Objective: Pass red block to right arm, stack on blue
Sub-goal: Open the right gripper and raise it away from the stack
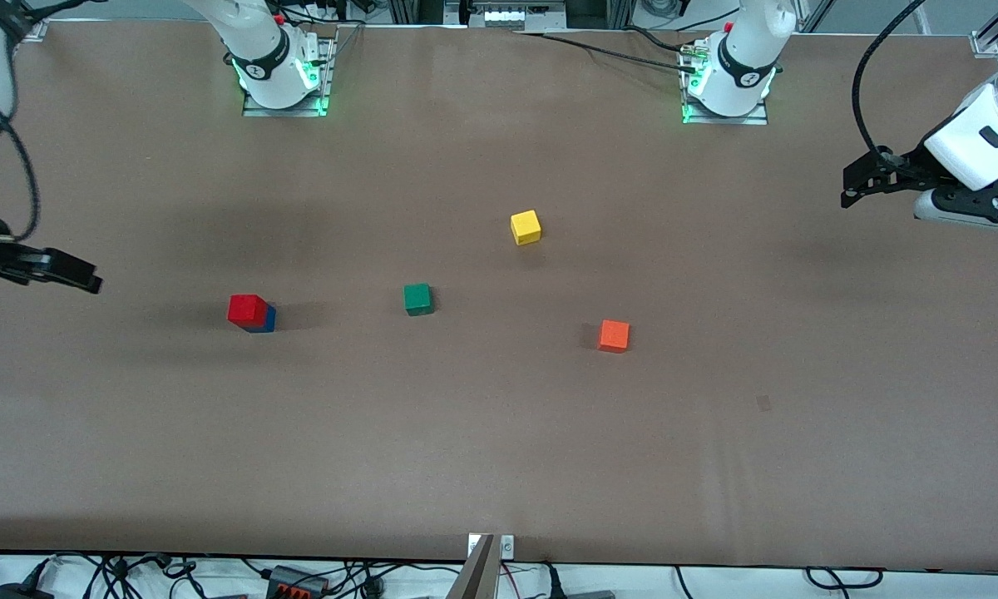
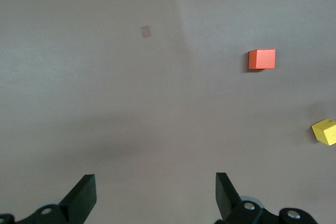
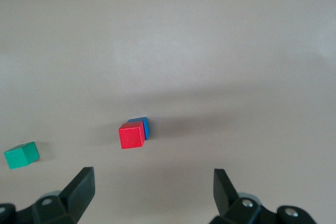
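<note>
The red block (image 1: pixel 246 308) rests on top of the blue block (image 1: pixel 266 321), a little askew, toward the right arm's end of the table. In the right wrist view the red block (image 3: pixel 131 135) covers most of the blue one (image 3: pixel 143 125). My right gripper (image 1: pixel 83 278) hangs open and empty over the table edge at its own end, apart from the stack; its jaws (image 3: pixel 153 178) stand wide. My left gripper (image 1: pixel 853 185) hangs open and empty at the other end, and its fingers (image 2: pixel 84 192) have only bare table between them.
A green cube (image 1: pixel 417 299) lies beside the stack toward the middle. A yellow cube (image 1: pixel 526 226) lies farther from the front camera, and an orange cube (image 1: pixel 614 335) nearer, toward the left arm's end. The brown table (image 1: pixel 499 449) carries nothing else; cables run along its front edge.
</note>
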{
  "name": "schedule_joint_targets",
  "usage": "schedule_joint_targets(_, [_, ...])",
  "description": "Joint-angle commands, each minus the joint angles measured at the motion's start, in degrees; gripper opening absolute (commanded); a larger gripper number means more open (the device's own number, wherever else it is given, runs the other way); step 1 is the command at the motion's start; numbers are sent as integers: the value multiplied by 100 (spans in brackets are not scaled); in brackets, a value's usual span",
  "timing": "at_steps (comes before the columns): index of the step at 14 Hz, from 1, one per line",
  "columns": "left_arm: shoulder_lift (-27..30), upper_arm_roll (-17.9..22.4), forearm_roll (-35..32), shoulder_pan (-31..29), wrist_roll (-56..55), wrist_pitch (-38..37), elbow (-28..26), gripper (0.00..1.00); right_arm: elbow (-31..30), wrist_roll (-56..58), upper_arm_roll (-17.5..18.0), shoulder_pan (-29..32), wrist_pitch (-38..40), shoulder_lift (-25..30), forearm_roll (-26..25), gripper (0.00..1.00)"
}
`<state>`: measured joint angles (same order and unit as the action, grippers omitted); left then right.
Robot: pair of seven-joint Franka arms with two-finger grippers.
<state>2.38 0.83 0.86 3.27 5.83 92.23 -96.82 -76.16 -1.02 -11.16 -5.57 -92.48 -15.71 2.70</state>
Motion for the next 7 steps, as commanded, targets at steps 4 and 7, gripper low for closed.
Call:
schedule_joint_targets(4, [-18,14,38,24,-56,-127,128,100,-267,348,791,732,143,498,-41,100])
schedule_joint_targets(7, [-9,14,38,24,-56,-127,128,100,-364,348,887,837,151,621,-112,100])
